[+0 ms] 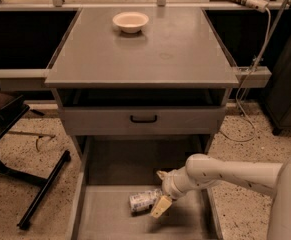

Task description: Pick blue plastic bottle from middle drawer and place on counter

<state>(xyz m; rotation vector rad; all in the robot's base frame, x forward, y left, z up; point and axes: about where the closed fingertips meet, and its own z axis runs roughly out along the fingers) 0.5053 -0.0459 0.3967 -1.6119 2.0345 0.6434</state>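
Note:
The blue plastic bottle (143, 201) lies on its side on the floor of the open middle drawer (110, 219), low in the camera view. My gripper (161, 191) reaches in from the right on a white arm and sits at the bottle's right end. Its fingers are apart, one fingertip (161, 207) in front of the bottle and the other behind it, so the gripper is open around that end. The bottle rests on the drawer floor. The grey counter (150, 49) lies above, at the top of the cabinet.
A cream bowl (130, 21) stands at the back of the counter. A shut grey drawer front with a black handle (143, 119) sits just above the open drawer. A black stand leg (42, 189) lies on the floor at left. Cables hang at right (250, 74).

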